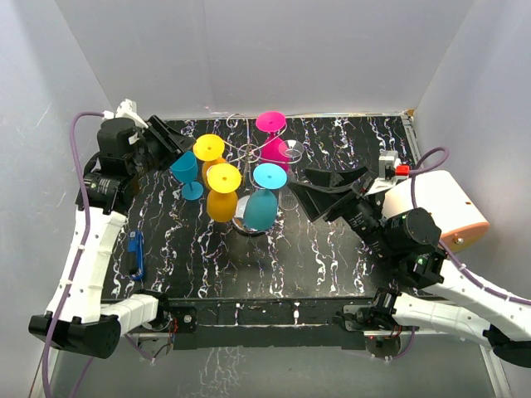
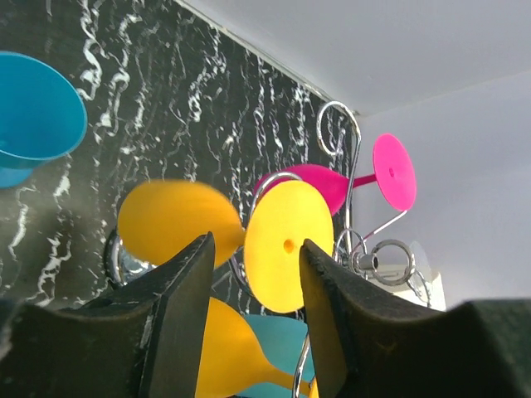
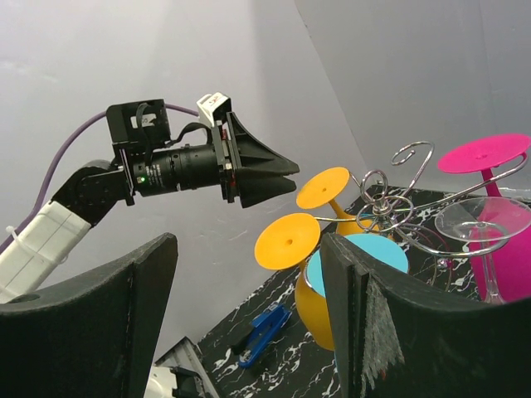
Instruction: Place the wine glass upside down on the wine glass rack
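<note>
black marbled tabletop, white walls. the wine glass rack stands at centre, a yellow wine glass hanging upside down on its left side. left fingers, just left of the rack, parted and empty; right fingers, to its right, spread wide, empty.

left arm raised, jaws parted, right arm reaching inward, jaws wide apart
</note>
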Robot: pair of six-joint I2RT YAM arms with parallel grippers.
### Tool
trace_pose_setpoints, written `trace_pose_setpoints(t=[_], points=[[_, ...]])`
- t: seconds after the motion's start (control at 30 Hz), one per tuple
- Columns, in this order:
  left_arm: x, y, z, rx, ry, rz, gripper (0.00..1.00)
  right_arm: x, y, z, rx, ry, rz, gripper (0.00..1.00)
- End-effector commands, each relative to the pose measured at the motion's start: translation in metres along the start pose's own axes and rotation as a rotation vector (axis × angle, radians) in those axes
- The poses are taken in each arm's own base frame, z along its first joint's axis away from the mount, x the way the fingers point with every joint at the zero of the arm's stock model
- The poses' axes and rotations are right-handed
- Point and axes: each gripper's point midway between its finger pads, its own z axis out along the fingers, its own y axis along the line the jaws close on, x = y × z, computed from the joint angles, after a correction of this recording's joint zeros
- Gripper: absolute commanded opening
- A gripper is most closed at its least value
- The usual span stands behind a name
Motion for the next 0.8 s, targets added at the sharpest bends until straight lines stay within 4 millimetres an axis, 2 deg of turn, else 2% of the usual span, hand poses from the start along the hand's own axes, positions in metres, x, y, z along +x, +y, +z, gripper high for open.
trace_pose_setpoints(t=[0.0,0.2,0.33,0.53,0.63,0.77], points=[[-0.025,0.003,-0.017,-0.067,-0.093,0.12,0.46,-0.02,0.005,-0.003,-0.012,-0.056,0.007,0.68],[-0.049,0.039,-0.015,-0.281,-0.159,0.259,0.44,-0.023,0.005,-0.007,-0.01,-0.061,0.013,0.68],[-0.054,0.067,-0.006,-0.386,-0.161,0.283,0.45,-0.023,0.004,-0.007,-0.005,-0.063,0.014,0.68],[-0.042,0.123,0.034,-0.523,-0.046,0.332,0.52,-0.021,0.006,-0.005,-0.016,-0.057,0.02,0.68],[-0.035,0.151,0.055,-0.587,0.025,0.375,0.52,-0.018,0.008,-0.004,-0.024,-0.046,0.027,0.68],[-0.03,0.175,0.078,-0.614,0.087,0.382,0.5,-0.015,0.01,-0.003,-0.032,-0.036,0.038,0.68]])
